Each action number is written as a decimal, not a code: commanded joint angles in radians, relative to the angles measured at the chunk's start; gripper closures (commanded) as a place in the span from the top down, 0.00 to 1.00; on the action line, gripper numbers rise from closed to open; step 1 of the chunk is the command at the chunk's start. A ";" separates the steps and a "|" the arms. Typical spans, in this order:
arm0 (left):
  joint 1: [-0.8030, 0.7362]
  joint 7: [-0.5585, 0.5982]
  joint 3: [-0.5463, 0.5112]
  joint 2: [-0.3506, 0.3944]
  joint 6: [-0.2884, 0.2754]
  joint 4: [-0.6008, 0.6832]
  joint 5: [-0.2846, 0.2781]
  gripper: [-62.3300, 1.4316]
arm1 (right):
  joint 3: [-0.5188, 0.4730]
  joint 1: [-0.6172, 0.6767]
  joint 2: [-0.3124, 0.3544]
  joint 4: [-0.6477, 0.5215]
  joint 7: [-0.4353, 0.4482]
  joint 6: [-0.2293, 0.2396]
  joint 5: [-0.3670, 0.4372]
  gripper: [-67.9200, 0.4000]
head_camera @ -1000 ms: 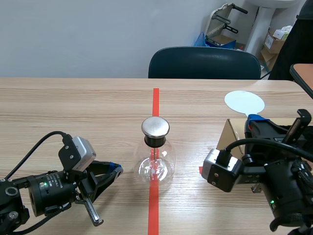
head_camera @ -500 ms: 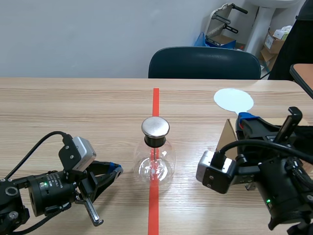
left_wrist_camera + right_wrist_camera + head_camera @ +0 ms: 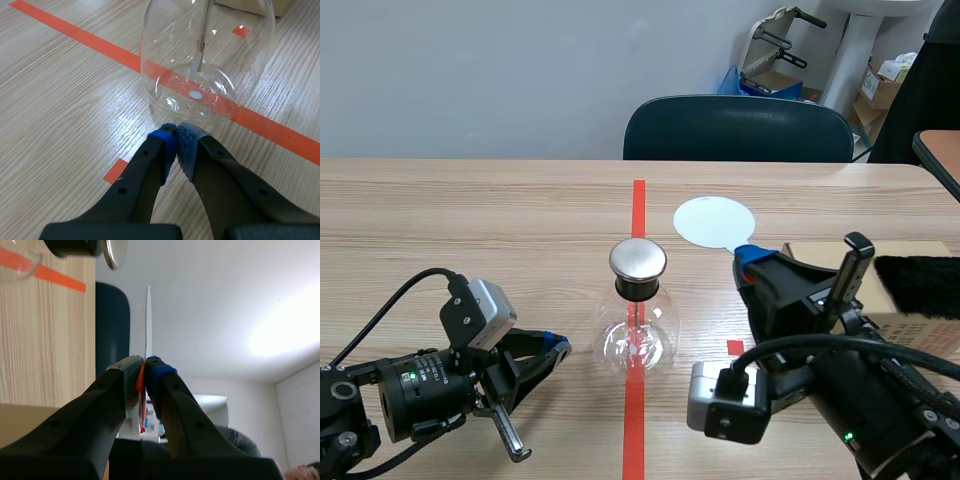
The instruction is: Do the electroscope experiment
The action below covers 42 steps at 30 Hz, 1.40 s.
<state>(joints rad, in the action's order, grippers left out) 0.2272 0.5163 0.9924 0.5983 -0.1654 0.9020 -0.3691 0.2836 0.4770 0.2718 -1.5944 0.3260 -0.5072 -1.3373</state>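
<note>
Electroscope (image 3: 638, 325), a clear glass flask with a metal cap (image 3: 638, 259), is standing mid-bench on the red tape line. Right hand (image 3: 752, 262) is clenching the handle of a thin white disc (image 3: 715, 220) and holding it in the air at about 2 o'clock of the cap, near but not touching. Left hand (image 3: 556, 349) is resting on the bench (image 3: 470, 220) at 8 o'clock of the flask, with its fingers pressed together on nothing. Black fur pad (image 3: 920, 285) is lying on a cardboard box (image 3: 905, 250) at 3 o'clock. The disc is looking light, thin and a bit flexy, so the grip belongs on the handle only, leaving the face untouched so the charge is not bled off. The flask is likely fragile, light and tippy. Only the cap needs contact, and gently.
</note>
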 commanded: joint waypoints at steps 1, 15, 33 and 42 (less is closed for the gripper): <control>0.003 0.011 -0.005 -0.003 -0.002 0.013 -0.009 0.07 | -0.004 -0.014 0.002 -0.008 0.024 -0.007 0.005 0.02; 0.003 0.011 -0.005 -0.003 -0.002 0.013 -0.009 0.07 | -0.004 -0.014 0.002 -0.008 0.250 -0.007 0.001 0.02; 0.003 0.019 -0.005 -0.003 -0.002 0.013 -0.009 0.07 | -0.004 -0.014 0.002 -0.008 0.250 -0.007 0.001 0.02; 0.003 0.041 -0.005 -0.003 -0.002 0.013 -0.009 0.07 | -0.004 -0.014 0.002 -0.008 0.249 -0.007 0.001 0.02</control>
<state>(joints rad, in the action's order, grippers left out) 0.2272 0.5362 0.9924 0.5983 -0.1654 0.9020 -0.3691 0.2836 0.4770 0.2718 -1.5944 0.5789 -0.5076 -1.3457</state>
